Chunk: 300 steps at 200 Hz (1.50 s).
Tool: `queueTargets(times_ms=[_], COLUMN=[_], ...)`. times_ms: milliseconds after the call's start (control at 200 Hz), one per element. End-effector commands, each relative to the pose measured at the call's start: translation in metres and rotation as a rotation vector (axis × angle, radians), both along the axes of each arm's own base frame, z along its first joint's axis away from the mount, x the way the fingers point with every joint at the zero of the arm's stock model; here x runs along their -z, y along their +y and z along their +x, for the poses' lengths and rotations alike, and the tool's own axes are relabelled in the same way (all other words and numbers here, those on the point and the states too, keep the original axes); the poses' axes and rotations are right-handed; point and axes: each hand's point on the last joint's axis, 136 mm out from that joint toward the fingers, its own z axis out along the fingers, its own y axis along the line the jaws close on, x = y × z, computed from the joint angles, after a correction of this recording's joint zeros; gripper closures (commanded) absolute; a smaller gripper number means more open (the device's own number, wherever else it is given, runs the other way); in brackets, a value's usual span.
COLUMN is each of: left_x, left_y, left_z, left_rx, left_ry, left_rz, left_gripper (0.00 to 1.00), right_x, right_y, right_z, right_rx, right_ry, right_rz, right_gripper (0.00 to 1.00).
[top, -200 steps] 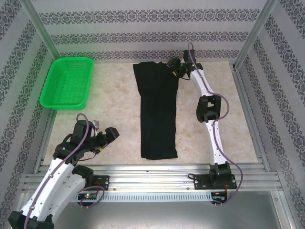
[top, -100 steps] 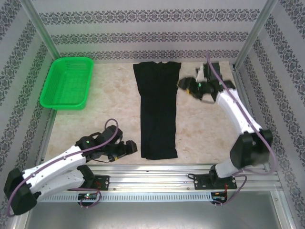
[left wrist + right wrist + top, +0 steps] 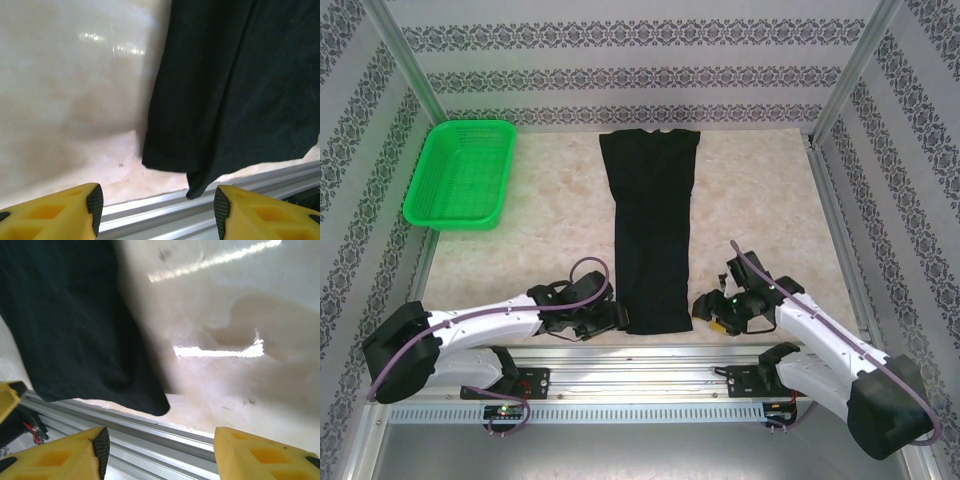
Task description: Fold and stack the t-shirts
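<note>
Two arms reach low along the near edge of the table (image 3: 550, 230), wrists turned inward. My overhead view has the black t-shirt (image 3: 650, 230) lying as a long folded strip down the table's middle. The left gripper (image 3: 617, 317) is at the hem's left corner and the right gripper (image 3: 703, 308) just beside its right corner, both with jaws apart, holding nothing.

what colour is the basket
The basket is bright green, clearest in the top external view.
</note>
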Motion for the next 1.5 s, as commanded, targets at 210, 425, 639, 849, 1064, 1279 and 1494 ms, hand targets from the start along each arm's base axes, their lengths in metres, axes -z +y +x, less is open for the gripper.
queueTargets(times_ms=[210,425,639,849,1064,1279,1494], left_x=[0.012,0.029,0.034,0.032,0.026,0.021,0.019], left_y=[-0.012,-0.022,-0.033,-0.044,-0.060,-0.079,-0.091], left_z=[0.017,0.029,0.040,0.045,0.052,0.060,0.067], left_rx=[-0.057,-0.086,-0.092,-0.084,-0.065,-0.050,-0.059], left_ry=[-0.056,-0.079,-0.099,-0.102,-0.104,-0.102,-0.096], left_rz=[-0.037,-0.059,-0.061,-0.074,-0.098,-0.135,-0.160], left_gripper=[0.41,0.46,0.53,0.55,0.56,0.60,0.68], right_x=[0.019,0.034,0.028,0.017,0.012,0.019,0.022], right_y=[0.017,0.018,0.026,0.030,0.036,0.041,0.041], right_z=[0.013,0.017,0.023,0.015,0.015,0.017,0.020], right_rx=[0.007,-0.005,-0.027,-0.036,-0.044,-0.060,-0.063], right_ry=[-0.048,-0.051,-0.071,-0.085,-0.094,-0.079,-0.075], right_rz=[0.022,-0.011,0.018,0.053,0.067,0.051,0.035], right_gripper=[0.41,0.42,0.42,0.44,0.45,0.52,0.65])
